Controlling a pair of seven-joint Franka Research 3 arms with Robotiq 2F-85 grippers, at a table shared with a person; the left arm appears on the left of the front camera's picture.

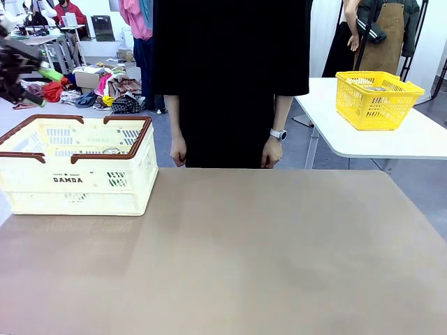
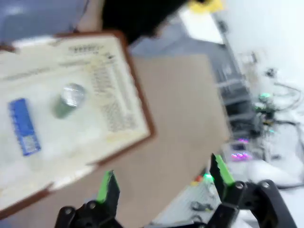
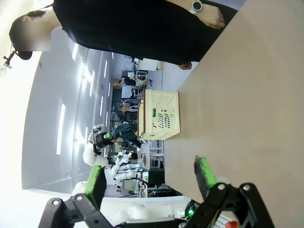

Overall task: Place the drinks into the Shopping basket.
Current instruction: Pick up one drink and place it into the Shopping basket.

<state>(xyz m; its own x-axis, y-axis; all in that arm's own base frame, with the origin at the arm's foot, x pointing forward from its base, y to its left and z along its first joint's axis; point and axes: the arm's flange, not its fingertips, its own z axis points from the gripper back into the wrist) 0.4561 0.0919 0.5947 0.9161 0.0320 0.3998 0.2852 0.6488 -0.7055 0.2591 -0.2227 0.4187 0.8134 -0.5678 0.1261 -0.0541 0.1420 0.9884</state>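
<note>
My left fingers [image 2: 108,186] are wide open and hold nothing, up high near the Shopping basket [image 2: 138,97]. My right fingers [image 3: 203,173] are wide open and empty too, above the bench [image 3: 247,109]. The blue can [image 2: 23,127] and green can [image 2: 68,100] sit inside the basket. I think the job is done, so next I just pull away.

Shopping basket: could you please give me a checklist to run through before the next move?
1. Blue can lying inside the Shopping basket: ok.
2. Green can inside it, silver end up: ok.
3. Left gripper open and empty, above the basket: ok.
4. Right gripper open and empty: ok.
5. Person's hands at the far table edge, off the basket: ok.
6. Cans undented: cannot tell, blurred.
</note>
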